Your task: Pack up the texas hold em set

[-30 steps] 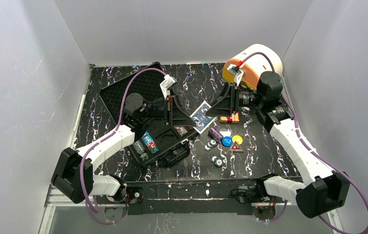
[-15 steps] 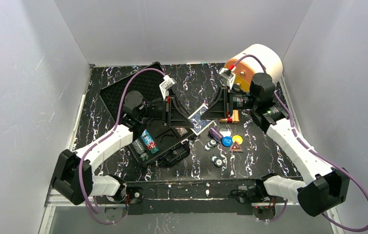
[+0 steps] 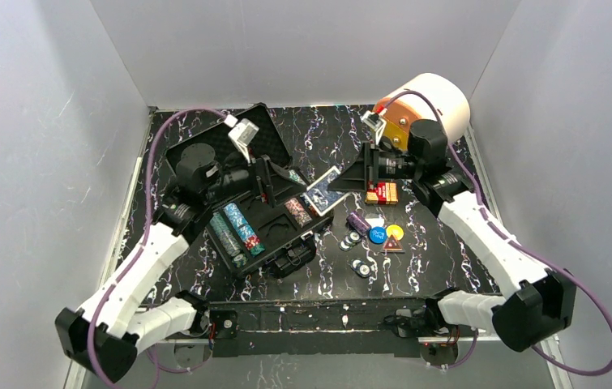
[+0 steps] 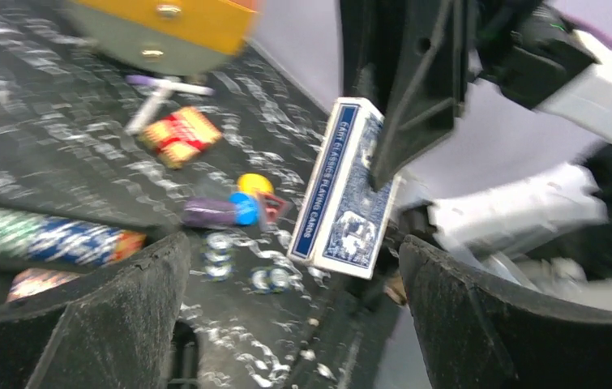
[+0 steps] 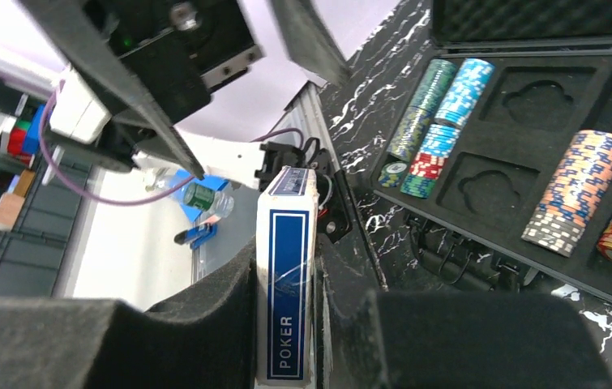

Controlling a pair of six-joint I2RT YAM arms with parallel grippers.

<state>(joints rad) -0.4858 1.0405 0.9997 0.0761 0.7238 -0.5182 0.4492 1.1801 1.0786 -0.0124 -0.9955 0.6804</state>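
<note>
The blue card deck (image 3: pixel 323 190) hangs over the right end of the open black case (image 3: pixel 274 237), and my right gripper (image 3: pixel 341 183) is shut on it. In the right wrist view the deck (image 5: pixel 286 267) stands on edge, clamped between both pads (image 5: pixel 213 324). My left gripper (image 3: pixel 267 180) is open and set back to the left of the deck, above the case. Seen from the left wrist, the deck (image 4: pixel 343 194) is beyond my open left gripper (image 4: pixel 290 284) and touches neither finger. Chip rows (image 3: pixel 236 230) lie in the foam slots. Round buttons (image 3: pixel 385 234) sit on the table.
Loose chips (image 3: pixel 355 253), a purple roll (image 3: pixel 357 222) and a red triangle piece (image 3: pixel 392 245) lie right of the case. A small red-and-gold box (image 3: pixel 382 193) sits under the right arm. The cream-and-orange round box (image 3: pixel 424 101) stands at the back right. The case lid (image 3: pixel 205 139) lies open at the back left.
The left gripper opened, let go of the deck and drew back to the left. The right gripper closed on the deck and now holds it alone.
</note>
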